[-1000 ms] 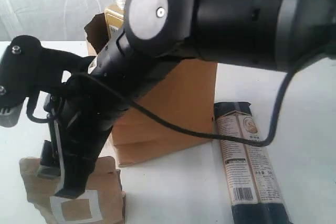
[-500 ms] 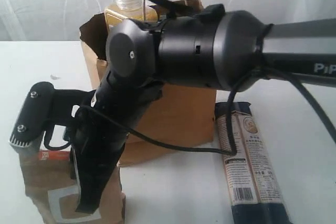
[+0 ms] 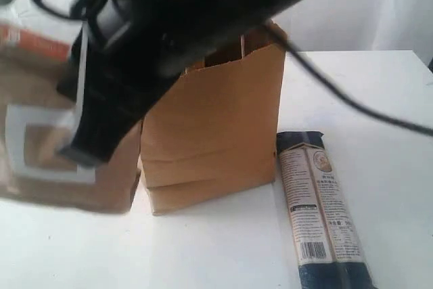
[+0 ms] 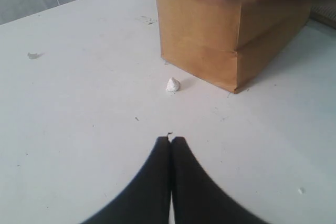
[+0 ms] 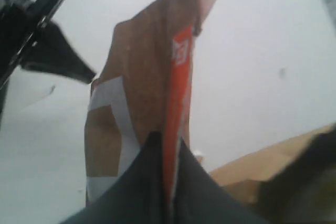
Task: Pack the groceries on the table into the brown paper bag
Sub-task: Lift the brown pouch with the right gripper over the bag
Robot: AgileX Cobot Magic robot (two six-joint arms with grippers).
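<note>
Brown kraft pouch (image 5: 142, 77), white-windowed, orange-edged, motion-blurred.

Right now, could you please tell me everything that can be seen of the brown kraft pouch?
The brown kraft pouch looks like a flat kraft-paper pack, with a white-framed square window on its face and an orange strip along one edge. The right gripper is shut on that orange edge. In the exterior view the pouch is blurred and sits left of the brown paper bag. It seems to be off the table, though I cannot be sure. Nothing else visibly touches it.
</note>
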